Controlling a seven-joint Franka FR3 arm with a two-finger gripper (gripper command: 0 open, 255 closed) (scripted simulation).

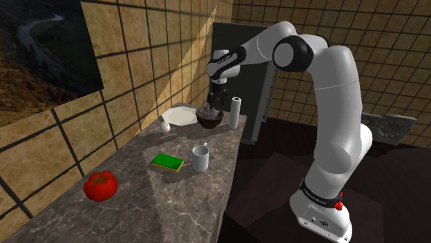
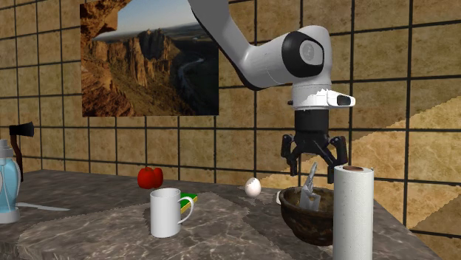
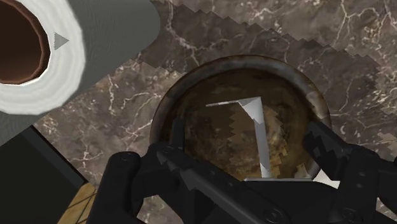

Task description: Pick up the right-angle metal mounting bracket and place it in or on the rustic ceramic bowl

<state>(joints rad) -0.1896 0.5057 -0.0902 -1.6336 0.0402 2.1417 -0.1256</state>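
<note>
The grey right-angle bracket rests inside the dark brown bowl, one leg leaning up against the bowl's inner side. In the second exterior view the bracket sticks up out of the bowl. My gripper hangs just above it, open, with its fingers spread to either side and not touching the bracket. In the shoulder view the gripper points down over the bowl at the far end of the marble counter.
A paper towel roll stands right beside the bowl. Nearby are a white plate and an egg. A white mug, a green-yellow sponge and a tomato lie farther along the counter. The tiled wall runs close behind.
</note>
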